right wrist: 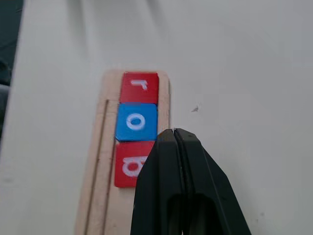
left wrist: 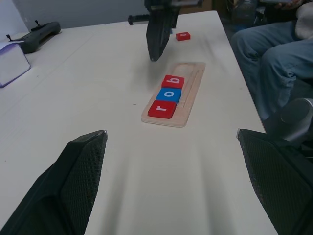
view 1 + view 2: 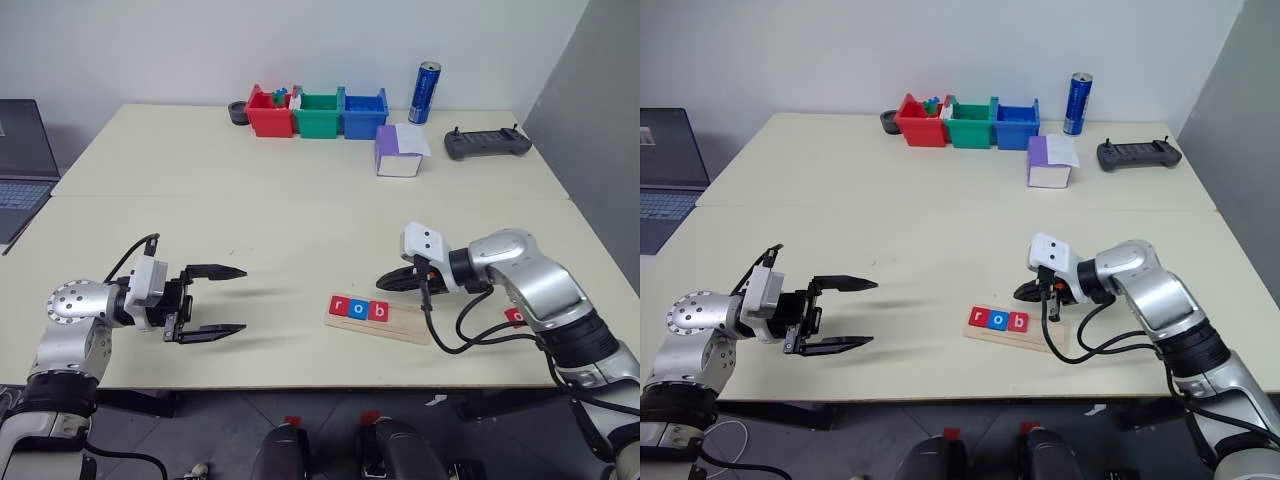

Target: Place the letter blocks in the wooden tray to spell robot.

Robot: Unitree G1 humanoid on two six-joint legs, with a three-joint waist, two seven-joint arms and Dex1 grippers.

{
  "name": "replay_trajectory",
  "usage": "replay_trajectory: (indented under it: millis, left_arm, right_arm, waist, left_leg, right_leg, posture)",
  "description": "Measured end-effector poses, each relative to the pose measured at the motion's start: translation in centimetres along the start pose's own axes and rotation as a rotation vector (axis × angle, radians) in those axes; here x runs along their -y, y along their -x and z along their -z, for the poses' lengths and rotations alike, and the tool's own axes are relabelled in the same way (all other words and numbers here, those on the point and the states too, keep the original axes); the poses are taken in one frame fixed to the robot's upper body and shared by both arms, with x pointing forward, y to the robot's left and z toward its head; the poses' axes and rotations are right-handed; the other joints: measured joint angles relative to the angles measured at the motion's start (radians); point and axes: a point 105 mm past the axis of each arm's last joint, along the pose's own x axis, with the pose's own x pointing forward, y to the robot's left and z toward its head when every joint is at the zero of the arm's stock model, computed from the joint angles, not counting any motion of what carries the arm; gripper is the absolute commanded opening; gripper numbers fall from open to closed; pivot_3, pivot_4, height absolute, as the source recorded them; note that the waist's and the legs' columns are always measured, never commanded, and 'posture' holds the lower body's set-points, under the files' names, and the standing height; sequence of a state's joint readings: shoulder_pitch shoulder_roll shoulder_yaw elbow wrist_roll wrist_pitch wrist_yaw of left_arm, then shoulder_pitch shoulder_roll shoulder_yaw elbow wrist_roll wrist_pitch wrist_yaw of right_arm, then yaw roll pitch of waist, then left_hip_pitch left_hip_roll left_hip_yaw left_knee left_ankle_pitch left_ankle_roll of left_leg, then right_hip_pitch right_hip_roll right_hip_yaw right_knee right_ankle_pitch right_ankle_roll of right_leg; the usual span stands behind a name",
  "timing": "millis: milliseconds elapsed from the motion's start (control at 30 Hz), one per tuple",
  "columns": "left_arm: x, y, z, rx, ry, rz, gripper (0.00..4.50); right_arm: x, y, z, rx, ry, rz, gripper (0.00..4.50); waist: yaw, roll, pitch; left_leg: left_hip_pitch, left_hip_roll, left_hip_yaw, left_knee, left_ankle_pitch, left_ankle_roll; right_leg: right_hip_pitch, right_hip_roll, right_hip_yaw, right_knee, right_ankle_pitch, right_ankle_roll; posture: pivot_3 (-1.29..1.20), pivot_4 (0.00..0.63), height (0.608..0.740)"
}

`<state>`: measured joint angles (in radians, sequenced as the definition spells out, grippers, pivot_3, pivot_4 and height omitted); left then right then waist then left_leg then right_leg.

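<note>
wooden tray [image 3: 400, 325] | holds r, o, b blocks [image 3: 358, 309]

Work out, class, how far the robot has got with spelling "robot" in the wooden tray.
Done: red r, blue o and red b sit side by side in the wooden tray. In hand: nothing; the right gripper is shut and empty above the tray, the left gripper open. Left: a second o and t; one red block lies on the table beyond the tray.
</note>
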<state>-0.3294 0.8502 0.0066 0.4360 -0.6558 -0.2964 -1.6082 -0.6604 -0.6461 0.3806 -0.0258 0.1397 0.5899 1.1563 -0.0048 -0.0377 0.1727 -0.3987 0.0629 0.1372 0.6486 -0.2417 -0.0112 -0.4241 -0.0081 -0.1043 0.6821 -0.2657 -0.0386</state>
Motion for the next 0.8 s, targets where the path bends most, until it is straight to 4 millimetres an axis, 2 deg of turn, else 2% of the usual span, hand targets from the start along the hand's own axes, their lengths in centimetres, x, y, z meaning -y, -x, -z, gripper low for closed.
replay_trajectory:
  millis: [333, 600, 800]
  left_arm:
    - [0.0, -0.1, 0.0, 0.002, 0.001, 0.0, 4.5]
    - [0.0, -0.1, 0.0, 0.004, -0.002, 0.003, 4.5]
    - [0.0, -0.1, 0.0, 0.004, -0.002, 0.004, 4.5]
  right_arm:
    - [-0.4, -0.9, 1.6, -0.053, 0.017, 0.004, 0.03]
    - [0.2, -1.7, 1.8, -0.053, 0.018, 0.053, 0.03]
    - [0.0, -1.5, 1.7, -0.054, 0.026, 0.04, 0.03]
  waist:
    - [0.0, 0.0, 0.0]
    - [0.0, 0.0, 0.0]
    - [0.0, 0.0, 0.0]
  left_leg:
    - [0.0, 0.0, 0.0, 0.0, 0.0, 0.0]
    - [0.0, 0.0, 0.0, 0.0, 0.0, 0.0]
    - [0.0, 0.0, 0.0, 0.0, 0.0, 0.0]
  right_leg:
    - [0.0, 0.0, 0.0, 0.0, 0.0, 0.0]
    - [0.0, 0.0, 0.0, 0.0, 0.0, 0.0]
    - [0.0, 0.0, 0.0, 0.0, 0.0, 0.0]
  posture:
    - [0.0, 0.15, 0.74]
    - [0.0, 0.15, 0.74]
    - [0.0, 0.15, 0.74]
